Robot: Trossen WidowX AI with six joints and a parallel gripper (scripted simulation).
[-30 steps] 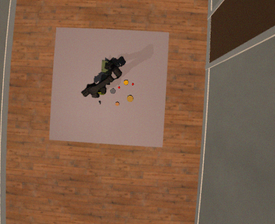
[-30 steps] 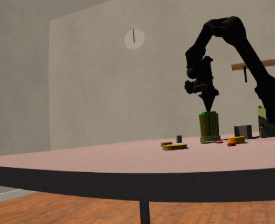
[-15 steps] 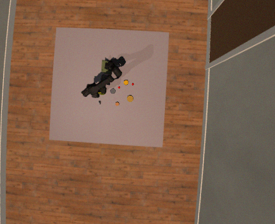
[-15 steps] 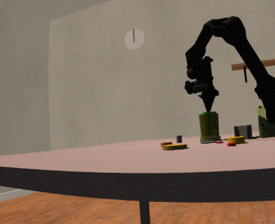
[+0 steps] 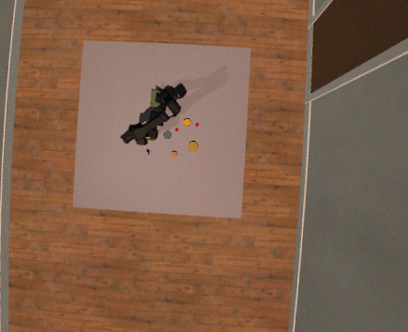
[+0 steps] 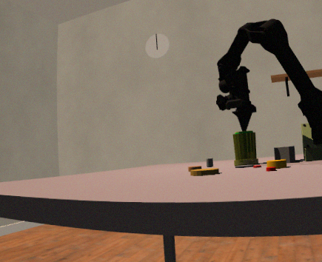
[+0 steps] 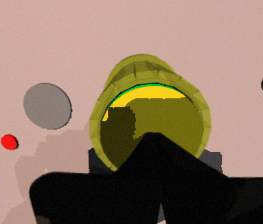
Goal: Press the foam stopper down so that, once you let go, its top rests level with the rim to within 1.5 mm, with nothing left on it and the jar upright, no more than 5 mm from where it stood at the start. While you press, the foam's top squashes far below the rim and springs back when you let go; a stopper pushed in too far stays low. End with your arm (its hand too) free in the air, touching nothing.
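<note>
Sitting upright, the jar (image 6: 245, 149) (image 7: 206, 122) is below the closed claw (image 6: 244, 129) (image 7: 152, 139).

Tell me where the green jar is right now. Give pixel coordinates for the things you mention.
In the exterior view the green jar (image 6: 245, 149) (image 7: 207, 122) stands upright right of centre, directly below the end effector (image 6: 244, 130) (image 7: 152, 139), just left of the dark grey block (image 6: 284, 154).

Exterior view: stopper (image 7: 172, 112) is inside jar (image 5: 150, 139) (image 6: 245, 149) (image 7: 206, 122); jar on the bench (image 5: 123, 179) (image 6: 134, 189) (image 7: 232, 30) | hand (image 6: 244, 129) (image 7: 152, 139) above jar (the touching, I cannot tell) | left: small cylinder (image 6: 209, 162) | left, before: large disc (image 5: 192, 145) (image 6: 205, 172) | right: block (image 6: 284, 154).
</note>
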